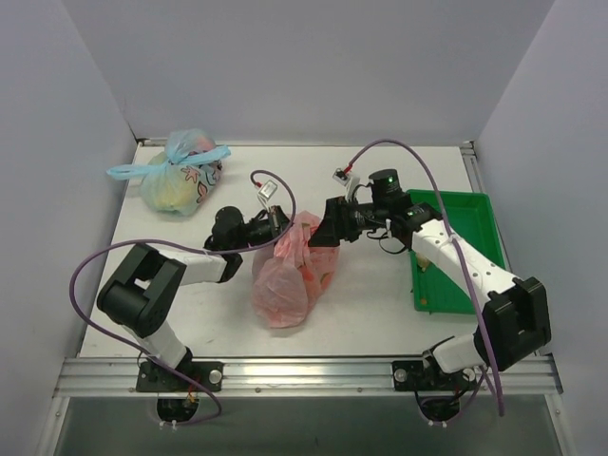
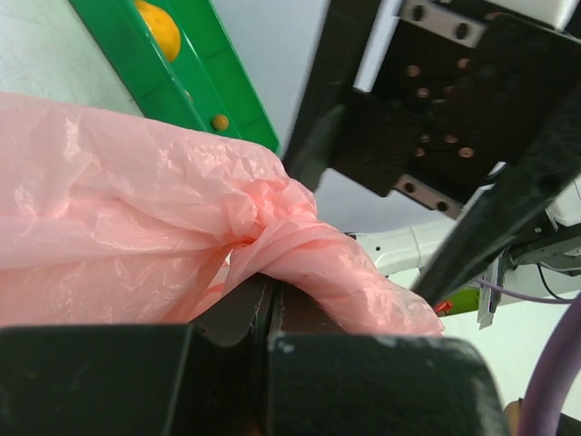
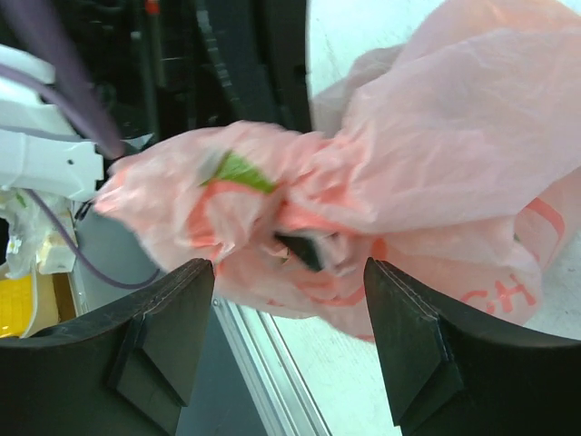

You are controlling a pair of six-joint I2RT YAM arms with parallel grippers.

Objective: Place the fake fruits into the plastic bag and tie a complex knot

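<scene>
The red-orange shapes on the plastic bag [image 1: 285, 285] are a print, and the job looks only partly done, since an orange fruit [image 2: 162, 25] and a small pale piece [image 2: 220, 121] lie in the green tray [image 1: 475, 204] at the right, outside the bag. The tying seems to be under way but not finished: the bag's neck is gathered and twisted into a crumpled lump [image 2: 272, 204] where the knot should form, and I cannot tell whether it is a full knot or just a twist. The left gripper [image 2: 272, 304] has its fingers pressed together, pinching a strand of the pink plastic that runs out from that lump. The right gripper [image 3: 289, 272] has its fingers spread wide, holding nothing, with the bunched plastic just beyond them. The bag lies on the white table [image 1: 190, 313] between the two arms, its body slumped toward the near edge and its neck lifted up between the grippers. The film is thin, translucent and heavily wrinkled, so it will likely slip and stretch when pulled.
</scene>
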